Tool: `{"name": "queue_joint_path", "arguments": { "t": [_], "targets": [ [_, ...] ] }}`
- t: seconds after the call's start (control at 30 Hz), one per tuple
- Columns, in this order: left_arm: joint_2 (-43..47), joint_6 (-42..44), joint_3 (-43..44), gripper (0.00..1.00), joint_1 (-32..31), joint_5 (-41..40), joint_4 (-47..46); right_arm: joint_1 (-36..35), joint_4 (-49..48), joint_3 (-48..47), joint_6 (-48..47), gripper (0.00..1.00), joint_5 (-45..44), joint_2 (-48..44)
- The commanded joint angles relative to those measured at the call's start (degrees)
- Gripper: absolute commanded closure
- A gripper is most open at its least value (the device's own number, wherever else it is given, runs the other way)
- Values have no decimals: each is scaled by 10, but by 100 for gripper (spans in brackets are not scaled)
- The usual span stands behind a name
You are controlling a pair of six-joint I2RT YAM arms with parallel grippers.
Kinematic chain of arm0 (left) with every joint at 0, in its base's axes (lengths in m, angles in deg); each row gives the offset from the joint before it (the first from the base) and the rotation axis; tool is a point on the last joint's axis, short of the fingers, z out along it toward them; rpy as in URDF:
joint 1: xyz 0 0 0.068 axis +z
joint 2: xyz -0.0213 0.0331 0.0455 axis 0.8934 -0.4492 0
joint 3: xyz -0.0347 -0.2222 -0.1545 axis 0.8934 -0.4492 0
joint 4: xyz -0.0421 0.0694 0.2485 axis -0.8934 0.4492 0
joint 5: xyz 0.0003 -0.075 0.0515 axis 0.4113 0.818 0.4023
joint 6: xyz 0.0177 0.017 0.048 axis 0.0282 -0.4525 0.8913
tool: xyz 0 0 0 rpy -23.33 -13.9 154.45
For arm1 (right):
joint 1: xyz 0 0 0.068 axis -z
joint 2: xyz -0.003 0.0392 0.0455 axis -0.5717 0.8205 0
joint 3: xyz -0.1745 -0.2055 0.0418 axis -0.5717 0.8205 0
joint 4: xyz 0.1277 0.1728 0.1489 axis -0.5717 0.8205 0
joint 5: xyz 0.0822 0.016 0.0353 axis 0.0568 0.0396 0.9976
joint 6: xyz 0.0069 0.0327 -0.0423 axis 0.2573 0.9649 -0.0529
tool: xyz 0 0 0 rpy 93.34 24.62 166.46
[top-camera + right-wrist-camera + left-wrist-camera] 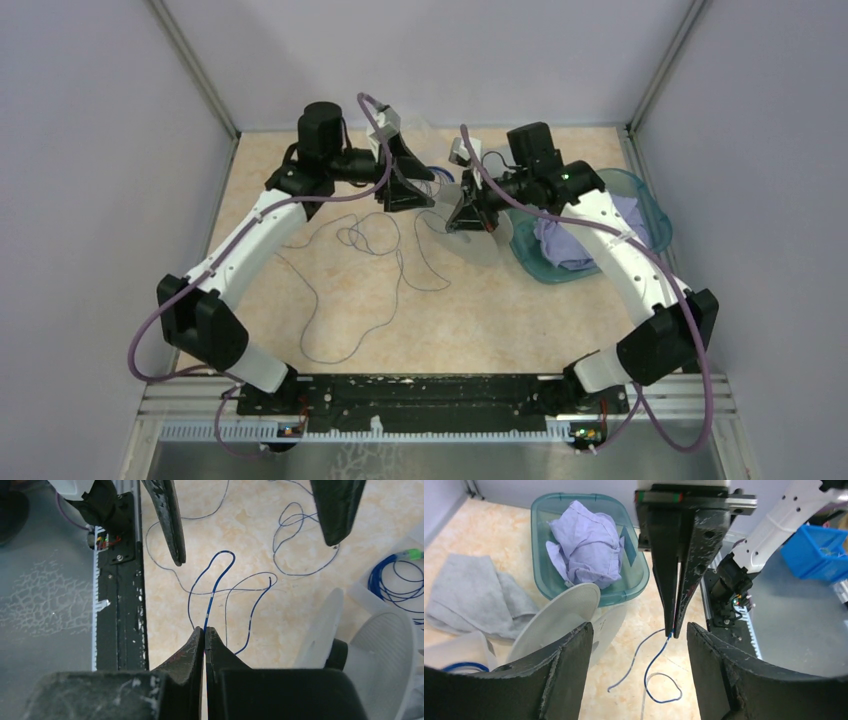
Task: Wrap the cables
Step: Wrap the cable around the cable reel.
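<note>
The cable (365,236) is a very thin dark wire lying in loose loops on the tan table between the arms. My right gripper (205,630) is shut on one strand of it (214,589), which looks dark blue up close and curls away over the table. In the left wrist view that strand (647,676) hangs from the right gripper's closed tips. My left gripper (639,628) stands open just in front of them with nothing between its fingers. A pale grey spool (482,240) (559,615) sits beside the right gripper (468,222).
A teal bin (645,195) (574,497) with a crumpled lilac cloth stands at the right. A grey cloth (474,595) lies behind the spool. A clear tub holds a bright blue wire with a green end (395,575). A black rail (420,400) runs along the near edge.
</note>
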Motion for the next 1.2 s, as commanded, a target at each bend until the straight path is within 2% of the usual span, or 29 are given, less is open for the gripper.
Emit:
{"name": "queue_joint_path", "arguments": {
  "t": [0.0,0.3,0.7,0.83,0.93,1.17],
  "targets": [
    [8,153,41,27,-8,57,96,-11,33,-39,-23,100,35,4],
    [-23,256,88,33,-37,95,202,-16,61,-59,-29,100,49,20],
    [-47,333,104,57,-70,56,285,-16,76,-65,-35,100,44,23],
    [-56,380,119,59,-70,48,346,-16,77,-59,-39,100,38,24],
    [-60,393,122,60,-70,42,363,-16,76,-57,-39,100,38,25],
    [-66,392,124,71,-71,51,363,-16,72,-58,-36,100,34,28]
  ]
}}
